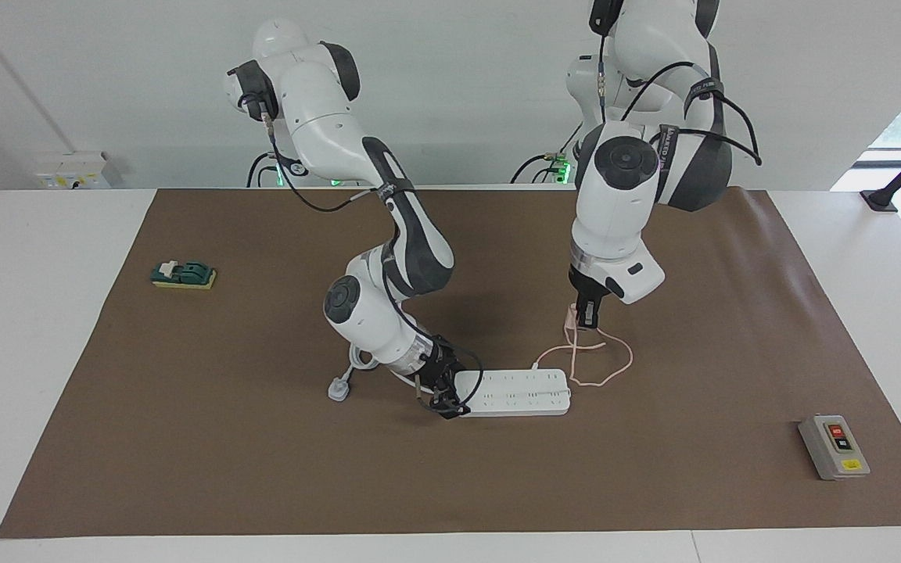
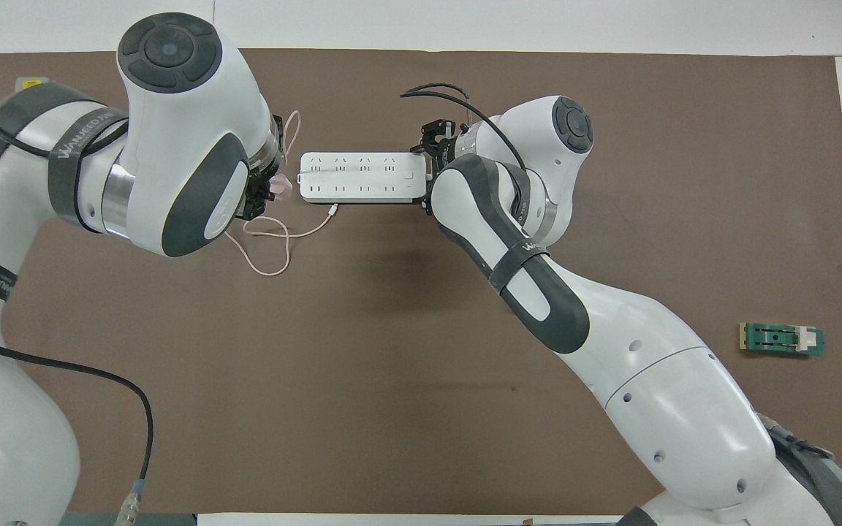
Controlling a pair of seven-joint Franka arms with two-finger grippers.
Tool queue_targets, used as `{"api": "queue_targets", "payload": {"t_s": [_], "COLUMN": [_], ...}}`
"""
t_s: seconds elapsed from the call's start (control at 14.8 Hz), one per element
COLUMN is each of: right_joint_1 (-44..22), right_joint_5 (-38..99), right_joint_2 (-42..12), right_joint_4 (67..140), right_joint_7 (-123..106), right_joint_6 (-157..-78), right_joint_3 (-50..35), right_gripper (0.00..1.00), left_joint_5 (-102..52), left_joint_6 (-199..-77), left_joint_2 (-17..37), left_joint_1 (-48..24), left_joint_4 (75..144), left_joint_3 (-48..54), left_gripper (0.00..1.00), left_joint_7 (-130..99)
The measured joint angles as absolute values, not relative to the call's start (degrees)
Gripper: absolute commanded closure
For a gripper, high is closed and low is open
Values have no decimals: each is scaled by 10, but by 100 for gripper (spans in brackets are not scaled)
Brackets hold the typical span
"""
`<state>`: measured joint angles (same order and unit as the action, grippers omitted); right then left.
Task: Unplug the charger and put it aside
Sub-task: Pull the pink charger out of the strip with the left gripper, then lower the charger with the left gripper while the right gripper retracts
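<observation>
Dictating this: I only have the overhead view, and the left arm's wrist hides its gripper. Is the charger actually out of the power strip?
Observer: Yes. In the facing view the left gripper holds the charger up in the air, clear of the power strip.
Operator: Is the cable off the mat too?
Observer: No. The cable hangs down from the charger and its loops lie on the mat, beside the strip's end toward the left arm.
Operator: And the right gripper, is it raised?
Observer: No. The right gripper is wide open, down at mat level at the strip's end toward the right arm. I cannot tell whether it grips the strip.
</observation>
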<state>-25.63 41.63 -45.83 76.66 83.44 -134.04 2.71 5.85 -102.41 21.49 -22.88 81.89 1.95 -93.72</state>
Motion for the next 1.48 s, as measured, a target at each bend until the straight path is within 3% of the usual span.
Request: {"api": "queue_targets", "payload": {"t_s": [0.47, 0.54, 0.61, 0.88, 1.08, 1.15, 1.35, 1.48], "right_joint_1": [-256, -256, -256, -248, -223, -213, -214, -207], "right_joint_5": [416, 416, 416, 416, 411, 396, 337, 325], "right_joint_2": [-458, -458, -458, -455, -446, -434, -400, -382], "right_joint_4": [766, 766, 766, 764, 754, 753, 752, 753], "right_joint_7": [834, 834, 834, 830, 818, 807, 790, 754], "right_joint_6": [-1340, -1340, -1340, -1337, -1339, -1334, -1301, -1276], "right_joint_3": [27, 27, 27, 29, 36, 42, 61, 77], "right_gripper": [96, 51, 1, 0, 0, 0, 0, 0], "left_joint_5": [13, 12, 12, 11, 10, 10, 9, 9], "left_joint_6": [-1019, -1015, -1014, -1076, -1167, -1206, -1269, -1316], "left_joint_2": [190, 184, 178, 114, 34, -2, -29, -40], "left_joint_1": [-177, -170, -164, -145, -130, -125, -125, -125], "left_joint_4": [814, 817, 823, 927, 1079, 1161, 1266, 1322], "left_joint_3": [14, 14, 14, 14, 13, 13, 15, 15], "left_gripper": [100, 100, 100, 100, 100, 100, 100, 95], "left_joint_7": [-590, -547, -509, -422, -343, -297, -204, -175]}}
